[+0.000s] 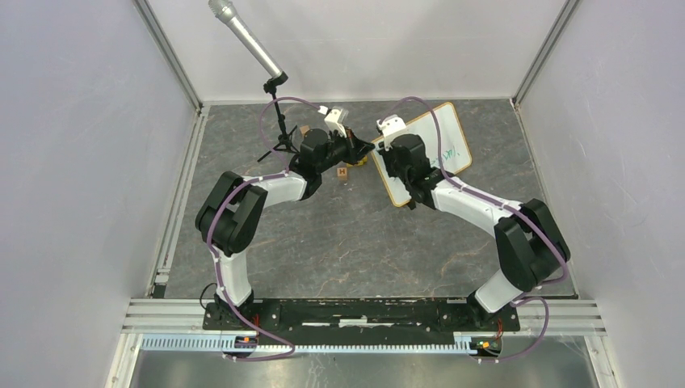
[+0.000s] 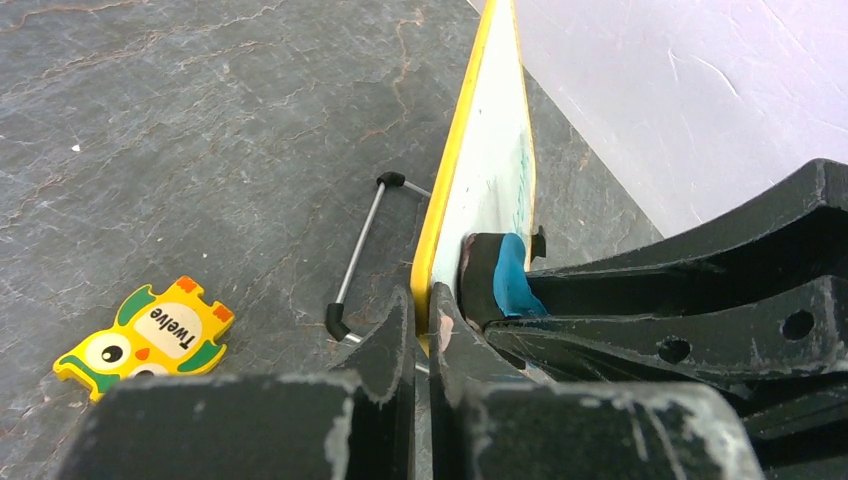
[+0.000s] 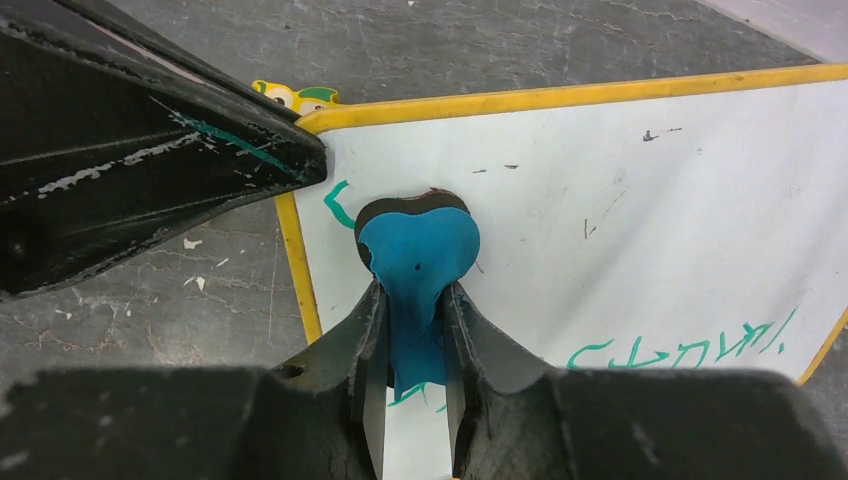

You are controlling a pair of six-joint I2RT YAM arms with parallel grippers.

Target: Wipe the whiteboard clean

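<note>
The whiteboard (image 1: 448,137) stands tilted at the back right, white with a thin yellowish frame and green handwriting (image 3: 680,345) along one edge. My left gripper (image 1: 368,148) is shut on the board's left corner; in the left wrist view (image 2: 432,322) its jaws pinch the yellow frame edge-on. My right gripper (image 1: 396,162) is shut on a blue and black eraser (image 3: 418,255) and presses it flat on the board's face (image 3: 620,200) near that corner. The eraser also shows in the left wrist view (image 2: 497,280) against the board (image 2: 490,170).
A microphone on a stand (image 1: 246,40) stands at the back left. A yellow owl puzzle piece marked "Twelve" (image 2: 145,340) and a small wooden block (image 1: 342,171) lie beside the board. The board's wire foot (image 2: 360,255) rests on the grey table. Walls close in on both sides.
</note>
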